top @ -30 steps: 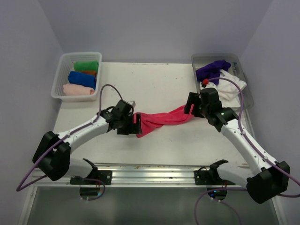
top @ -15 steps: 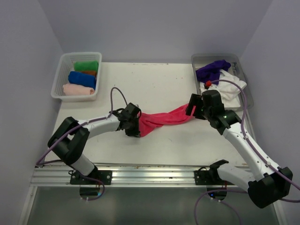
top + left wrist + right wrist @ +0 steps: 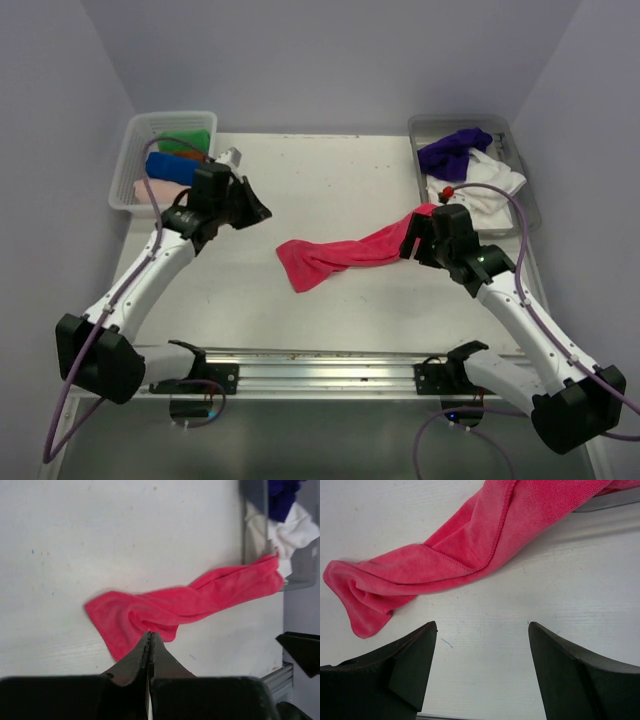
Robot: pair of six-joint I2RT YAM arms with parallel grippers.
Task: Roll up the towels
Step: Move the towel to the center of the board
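Note:
A crumpled pink-red towel [image 3: 340, 255] lies stretched across the table, its right end draped up near the right tray. My left gripper [image 3: 250, 208] is shut with nothing between its jaws, raised well left of the towel, near the white basket. In the left wrist view the shut gripper [image 3: 150, 634] points toward the towel [image 3: 185, 602] from a distance. My right gripper [image 3: 412, 240] stands open beside the towel's right end. In the right wrist view the open gripper [image 3: 482, 625] is over bare table, with the towel [image 3: 445, 555] just beyond its fingertips.
A white basket [image 3: 127, 165] at the back left holds rolled green, blue and pale pink towels. A grey tray [image 3: 525, 170] at the back right holds a loose purple towel [image 3: 455, 150] and a white one [image 3: 490, 185]. The metal rail runs along the near edge.
My left gripper shut, came away from the towel's left end and swung up and left toward the basket. The towel now lies slack on the table. The right gripper stayed open.

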